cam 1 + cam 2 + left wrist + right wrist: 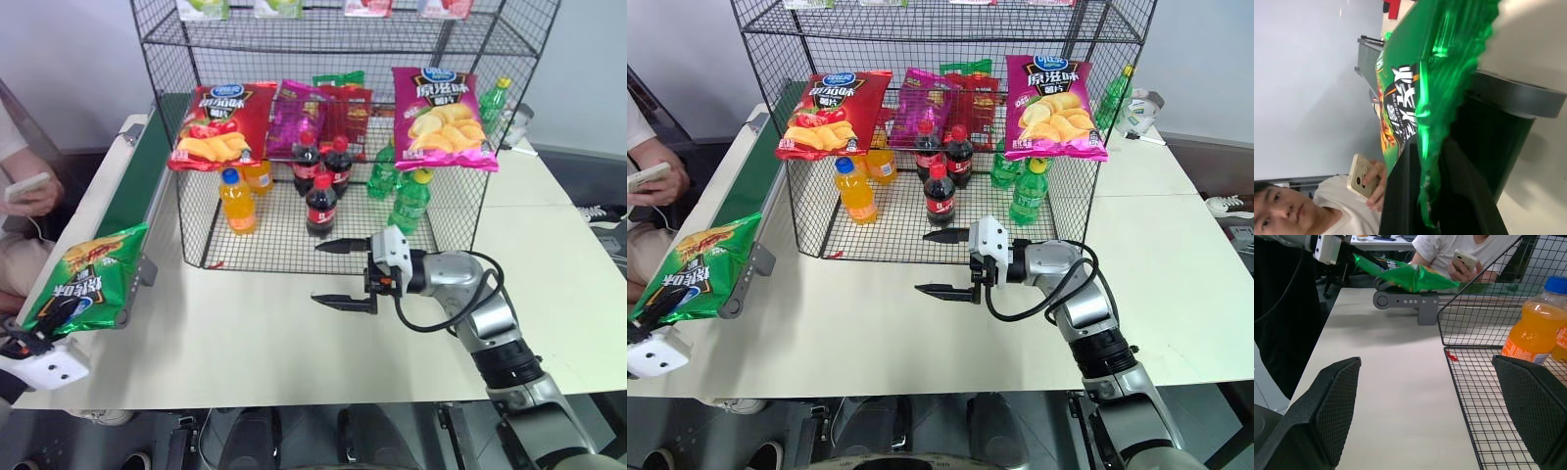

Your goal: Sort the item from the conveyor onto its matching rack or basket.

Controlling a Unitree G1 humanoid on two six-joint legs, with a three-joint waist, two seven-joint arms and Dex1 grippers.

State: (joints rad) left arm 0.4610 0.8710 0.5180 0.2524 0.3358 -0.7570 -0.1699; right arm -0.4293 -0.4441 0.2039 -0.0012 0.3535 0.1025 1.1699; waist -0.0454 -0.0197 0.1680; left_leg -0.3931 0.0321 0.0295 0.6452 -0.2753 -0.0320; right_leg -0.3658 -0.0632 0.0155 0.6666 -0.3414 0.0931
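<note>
- The left gripper (pixel 39 328) sits at about 8 o'clock in the head view, its black fingers (pixel 1400 196) pinched shut on the crimped bottom edge of the green bag (pixel 83 279).
- The bag is shiny green foil with a zigzag seal. It carries bold white characters on a dark patch, a picture of yellow crisps near its top and a blue oval logo low down by the gripper.
- The bag lies tilted over the near end of the conveyor (pixel 147 166), its lower part hanging past the end roller bracket (pixel 145 272).
- The right gripper (pixel 345 274) hovers over the table (pixel 245 333) near the picture's centre, pointing toward 9 o'clock, its jaws spread wide with nothing between them.
- Just beyond it, at 12 o'clock, stands the rack (pixel 323 235).
- A red bag (pixel 217 122), a magenta bag (pixel 441 117) and smaller packets between them hang from the rack's middle tier.
- On its bottom tier are an orange bottle (pixel 237 201), cola bottles (pixel 321 206) and green bottles (pixel 409 201).
- At 9 o'clock, beside the conveyor, a person's hand (pixel 34 191) holds a phone (pixel 27 184).
</note>
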